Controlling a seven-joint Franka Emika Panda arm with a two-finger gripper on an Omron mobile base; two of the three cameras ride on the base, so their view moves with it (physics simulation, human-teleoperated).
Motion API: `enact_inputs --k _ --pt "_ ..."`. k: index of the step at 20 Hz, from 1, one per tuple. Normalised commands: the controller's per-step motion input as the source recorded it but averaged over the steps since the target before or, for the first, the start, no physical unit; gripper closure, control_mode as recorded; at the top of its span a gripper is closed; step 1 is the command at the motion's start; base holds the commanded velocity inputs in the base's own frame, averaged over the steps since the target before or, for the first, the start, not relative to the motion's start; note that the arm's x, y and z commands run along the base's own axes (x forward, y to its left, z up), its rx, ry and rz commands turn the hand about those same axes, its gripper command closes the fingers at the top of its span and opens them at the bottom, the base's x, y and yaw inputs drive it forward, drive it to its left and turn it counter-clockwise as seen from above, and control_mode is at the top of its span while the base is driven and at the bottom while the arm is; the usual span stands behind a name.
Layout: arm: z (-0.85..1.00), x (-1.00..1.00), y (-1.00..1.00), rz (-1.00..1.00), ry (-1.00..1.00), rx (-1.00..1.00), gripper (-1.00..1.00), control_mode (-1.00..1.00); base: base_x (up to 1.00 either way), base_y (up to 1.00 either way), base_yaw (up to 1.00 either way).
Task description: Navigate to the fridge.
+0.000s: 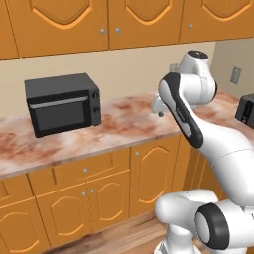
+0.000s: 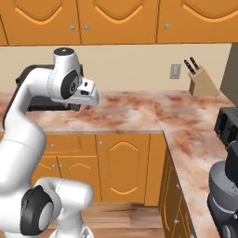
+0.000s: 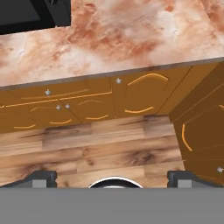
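I'm parked facing a counter corner [image 2: 162, 132], the microwave [image 1: 63, 104] at mid-left of the left base view and a knife block [image 2: 200, 82] at upper right of the right one. No fridge is before me, so I judge the drive barely begun. The gripper [image 3: 112, 177] has its tips wide apart at the hand view's bottom corners, holding nothing.

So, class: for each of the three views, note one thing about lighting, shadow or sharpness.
Left base view: flat, even light, with the microwave casting no visible shadow on the marble counter. Right base view: the knife block is soft-edged, with no glare. Hand view: the wood floor grain looks slightly blurred.
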Motion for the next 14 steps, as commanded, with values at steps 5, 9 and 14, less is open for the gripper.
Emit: enact_inputs --k 5,9,14 --pt "0.00 0.00 0.00 0.00 0.00 0.00 -1.00 1.00 -0.41 0.59 0.00" --pt "0.00 0.00 0.00 0.00 0.00 0.00 -1.00 1.00 -0.24 0.83 0.00" --pt "0.00 0.00 0.00 0.00 0.00 0.00 -1.00 1.00 -0.28 0.86 0.00"
